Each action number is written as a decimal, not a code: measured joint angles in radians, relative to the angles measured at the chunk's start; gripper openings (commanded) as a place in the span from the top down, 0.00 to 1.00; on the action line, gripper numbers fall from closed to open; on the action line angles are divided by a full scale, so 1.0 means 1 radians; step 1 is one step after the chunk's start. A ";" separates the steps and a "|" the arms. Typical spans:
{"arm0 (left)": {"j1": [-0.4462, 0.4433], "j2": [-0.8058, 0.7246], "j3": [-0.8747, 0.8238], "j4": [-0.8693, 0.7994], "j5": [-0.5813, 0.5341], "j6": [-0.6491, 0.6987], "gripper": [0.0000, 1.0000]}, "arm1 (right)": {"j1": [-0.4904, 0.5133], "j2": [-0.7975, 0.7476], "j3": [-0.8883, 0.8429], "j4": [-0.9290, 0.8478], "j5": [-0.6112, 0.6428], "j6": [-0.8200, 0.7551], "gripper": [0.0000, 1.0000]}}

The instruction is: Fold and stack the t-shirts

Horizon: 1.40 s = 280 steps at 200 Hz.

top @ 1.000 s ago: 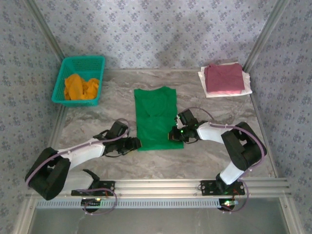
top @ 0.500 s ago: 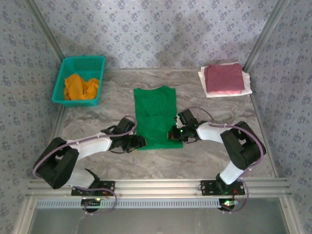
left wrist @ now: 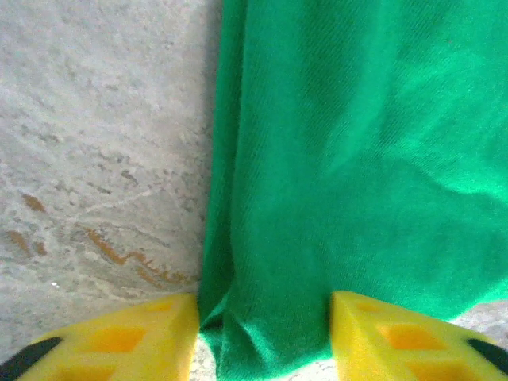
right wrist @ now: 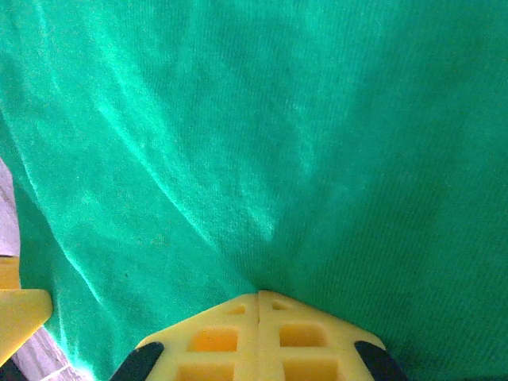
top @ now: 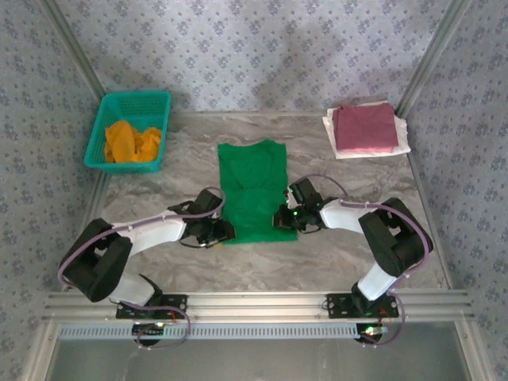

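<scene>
A bright green t-shirt (top: 252, 190) lies flat in the middle of the table, folded into a long strip with its collar at the far end. My left gripper (top: 225, 232) is at its near left corner. In the left wrist view the jaws (left wrist: 264, 333) stand apart with the bunched green hem (left wrist: 270, 317) between the yellow fingers. My right gripper (top: 279, 220) is at the near right edge. Its fingers (right wrist: 259, 295) are shut together on a pinch of the green cloth (right wrist: 278, 119), which puckers at their tips.
A teal mesh basket (top: 163, 99) at the back left holds a crumpled orange t-shirt (top: 131, 141). At the back right a folded maroon-pink t-shirt (top: 363, 127) lies on a folded white one (top: 403, 144). Metal rails border the marbled table (top: 357, 182).
My left arm has reached right until its gripper straddles the shirt's near left corner, and its jaws have narrowed. The right gripper has stayed where it was, still shut on the cloth.
</scene>
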 measured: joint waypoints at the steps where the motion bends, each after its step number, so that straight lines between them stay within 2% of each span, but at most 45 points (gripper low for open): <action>1: 0.000 0.003 0.003 -0.004 0.000 0.002 0.59 | 0.000 0.000 0.000 0.000 0.000 0.000 1.00; 29: 0.000 0.053 0.057 -0.071 -0.011 0.028 0.75 | 0.003 0.000 0.000 0.003 0.002 0.001 1.00; 78: 0.000 0.085 0.088 -0.049 -0.015 0.059 1.00 | 0.006 -0.003 -0.008 0.014 0.008 0.002 1.00; 93: 0.000 0.085 0.092 -0.051 -0.021 0.064 1.00 | 0.007 -0.006 -0.008 0.012 0.008 0.002 1.00; 107: 0.000 0.085 0.099 -0.058 -0.031 0.065 1.00 | 0.009 -0.020 -0.008 -0.005 0.012 0.002 0.80; 126: 0.000 0.084 0.111 -0.068 -0.039 0.072 1.00 | 0.009 -0.081 -0.008 -0.064 0.021 0.005 0.75; 151: 0.000 0.072 0.118 -0.079 -0.050 0.079 1.00 | -0.018 -0.238 -0.011 -0.143 0.029 0.026 0.67; 169: 0.000 0.061 0.118 -0.079 -0.056 0.079 1.00 | -0.080 -0.338 -0.042 -0.170 0.020 0.048 0.65; 193: 0.000 0.059 0.118 -0.079 -0.056 0.079 1.00 | -0.140 -0.381 -0.130 -0.192 0.006 0.076 0.63; 225: 0.000 0.059 0.118 -0.079 -0.056 0.079 1.00 | -0.140 -0.380 -0.235 -0.215 -0.029 0.122 0.62; 280: 0.000 0.059 0.118 -0.077 -0.052 0.079 1.00 | -0.117 -0.318 -0.242 -0.157 -0.061 0.153 0.61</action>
